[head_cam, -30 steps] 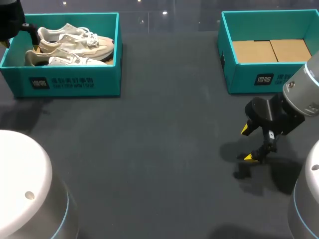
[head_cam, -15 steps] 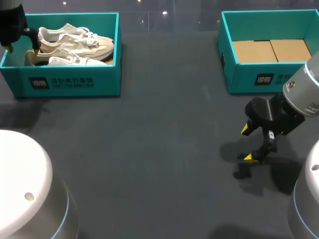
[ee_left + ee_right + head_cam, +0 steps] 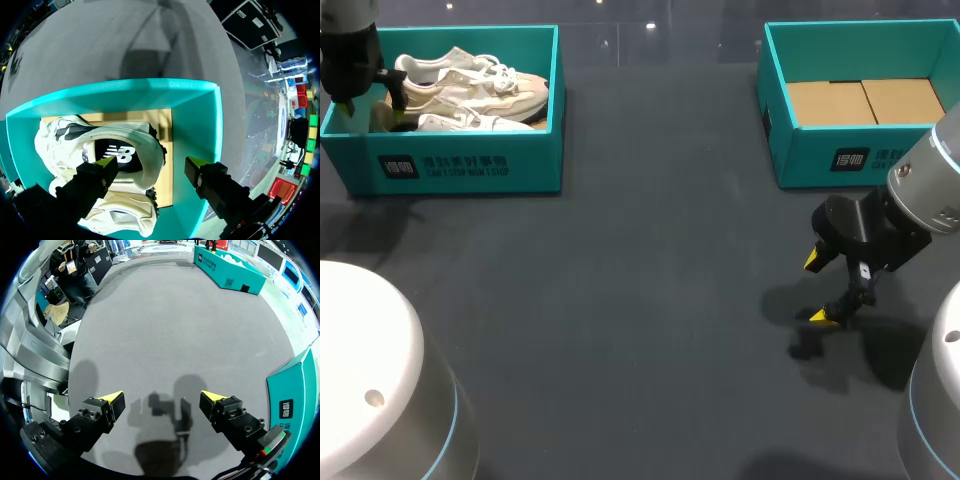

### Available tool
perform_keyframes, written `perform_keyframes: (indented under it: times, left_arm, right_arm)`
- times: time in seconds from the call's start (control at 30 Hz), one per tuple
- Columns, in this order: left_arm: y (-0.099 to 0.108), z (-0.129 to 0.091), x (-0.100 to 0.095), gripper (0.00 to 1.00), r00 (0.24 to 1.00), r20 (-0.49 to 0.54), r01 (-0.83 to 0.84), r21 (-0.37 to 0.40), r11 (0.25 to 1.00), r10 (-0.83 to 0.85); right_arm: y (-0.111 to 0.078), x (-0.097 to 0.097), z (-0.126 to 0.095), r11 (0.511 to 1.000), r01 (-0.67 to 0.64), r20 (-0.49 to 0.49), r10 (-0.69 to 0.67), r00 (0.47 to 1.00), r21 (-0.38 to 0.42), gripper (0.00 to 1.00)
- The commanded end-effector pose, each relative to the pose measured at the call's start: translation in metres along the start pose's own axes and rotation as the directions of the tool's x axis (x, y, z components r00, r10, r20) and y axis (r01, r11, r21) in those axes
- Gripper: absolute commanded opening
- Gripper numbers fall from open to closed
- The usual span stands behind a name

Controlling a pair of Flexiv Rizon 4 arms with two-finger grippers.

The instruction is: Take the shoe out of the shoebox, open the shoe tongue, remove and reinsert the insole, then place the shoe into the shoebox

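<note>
A pair of cream and white sneakers [image 3: 470, 90] lies in the teal shoebox [image 3: 470, 165] at the back left. My left gripper [image 3: 368, 100] hangs over the heel end of the shoes, inside the box's left end. In the left wrist view the left gripper [image 3: 152, 164] is open and straddles the heel collar of the upper shoe [image 3: 125, 137]: one tip is over the shoe's opening, the other over the cardboard floor by the box wall [image 3: 195, 115]. My right gripper [image 3: 817, 288] stands open well above the bare table at the right, with nothing between its fingers [image 3: 161, 397].
A second teal shoebox [image 3: 840, 155] with a bare cardboard floor stands at the back right, just behind my right gripper. Dark grey table stretches between the two boxes. Both arms' white bases fill the near corners.
My left gripper has shifted down into the left box, onto the shoe's heel, and its fingers have drawn in slightly. The right arm has not moved.
</note>
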State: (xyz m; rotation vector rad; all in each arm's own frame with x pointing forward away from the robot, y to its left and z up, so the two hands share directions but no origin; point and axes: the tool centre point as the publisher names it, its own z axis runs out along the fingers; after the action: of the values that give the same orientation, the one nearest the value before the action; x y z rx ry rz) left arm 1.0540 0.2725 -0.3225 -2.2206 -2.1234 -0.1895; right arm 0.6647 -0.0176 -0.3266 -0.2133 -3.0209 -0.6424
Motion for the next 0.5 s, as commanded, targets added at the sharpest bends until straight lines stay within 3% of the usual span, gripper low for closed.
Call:
perform_keyframes:
  times: [0.03, 0.5]
  left_arm:
    - [0.001, 0.007, -0.001, 0.86, 1.000, -0.006, 0.000, 0.002, 1.000, 0.000]
    - [-0.001, 0.026, -0.003, 0.77, 0.999, -0.011, 0.037, 0.021, 0.999, -0.037]
  right_arm:
    - [0.000, 0.002, -0.001, 1.000, 0.000, 0.003, 0.000, 1.000, 0.001, 1.00]
    - [0.000, 0.002, -0.001, 1.000, 0.000, 0.003, 0.000, 1.000, 0.001, 1.00]
